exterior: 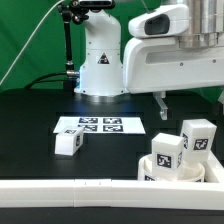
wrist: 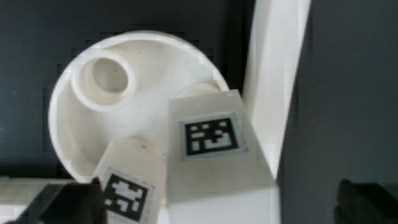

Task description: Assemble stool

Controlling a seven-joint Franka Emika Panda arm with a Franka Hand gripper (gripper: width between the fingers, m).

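Black tabletop (exterior: 30, 115), green backdrop behind, white rail (exterior: 60, 190) along the near edge. Farthest from the gripper (wrist: 217, 200), toward the exterior view's left, I log one loose leg (exterior: 68, 142) lying on the table just beside the marker board (exterior: 100, 125); I cannot tell its long axis. Below the gripper, the seat disc (exterior: 185, 176) lies hollow side up like a dish, with a round hole (wrist: 107, 72) showing in the wrist view. Two legs stand in it, the lower leg (exterior: 165, 150) and the higher leg (exterior: 197, 138). Their long axes are near vertical, slightly tilted, with tags toward the exterior camera. Fingers (wrist: 68, 205) are spread wide, gripping nothing.
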